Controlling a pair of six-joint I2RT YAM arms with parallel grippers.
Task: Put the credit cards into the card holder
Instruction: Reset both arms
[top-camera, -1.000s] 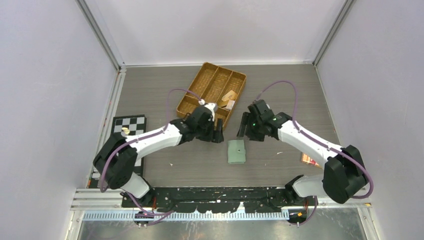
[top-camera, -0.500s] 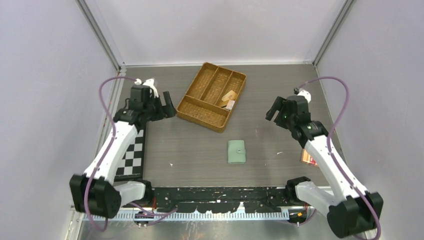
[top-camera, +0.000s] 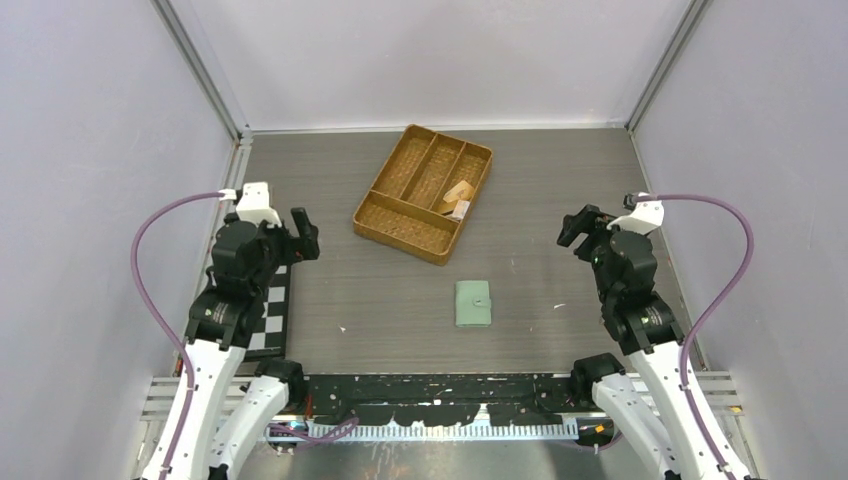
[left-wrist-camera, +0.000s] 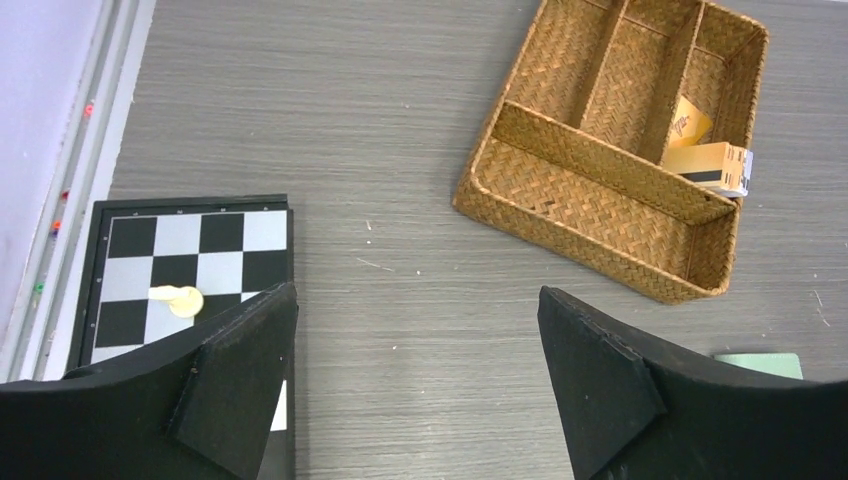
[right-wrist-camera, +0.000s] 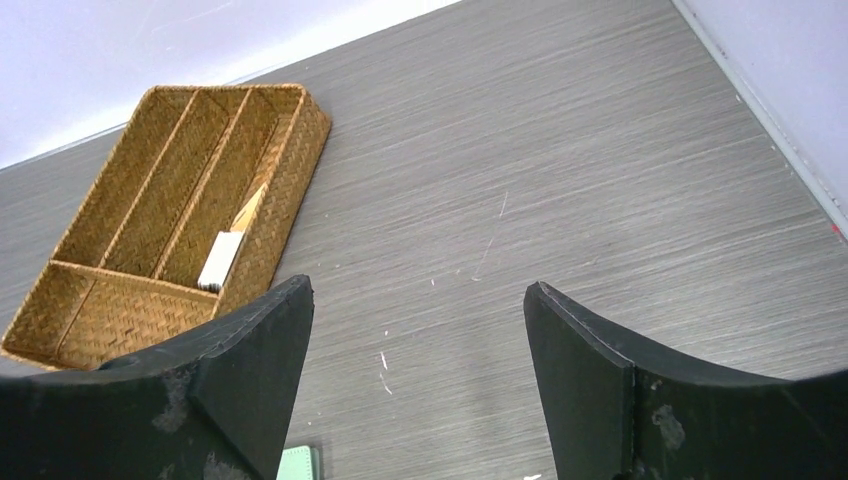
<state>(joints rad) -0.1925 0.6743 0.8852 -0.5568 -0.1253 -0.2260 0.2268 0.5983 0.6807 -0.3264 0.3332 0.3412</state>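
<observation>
Table: a dark grey wood-grain tabletop (top-camera: 540, 180) walled in by pale panels on three sides.
Card holder: the small sage-green folded wallet (top-camera: 473, 303) lies flat and closed, just below centre of the overhead view, with its tiny snap button on top. It sits alone on bare wood, between the two arms and touched by neither. Only a corner of it shows at the lower right edge of the left wrist view (left-wrist-camera: 760, 363) and at the bottom edge of the right wrist view (right-wrist-camera: 300, 465).
Left gripper: the left gripper (top-camera: 303, 235) hangs at the left side of the overhead view above the board's far edge, its black fingers (left-wrist-camera: 240, 380) spread wide with nothing between them.
Right gripper: the right gripper (top-camera: 578, 228) hangs at the right side, well apart from the wallet, its fingers (right-wrist-camera: 590, 370) likewise spread wide on nothing.
Tray: a large woven brown divided tray (top-camera: 405, 235) sits tilted at upper centre, beyond the wallet.
Tray contents: a small tan box with a black-and-white end (left-wrist-camera: 705, 165) lies in a long right-hand compartment.
Board: a black-and-white chequered board (top-camera: 268, 310) lies at the left edge, partly under the left arm.
Piece: one cream chess piece (left-wrist-camera: 180, 298) lies on the board.
</observation>
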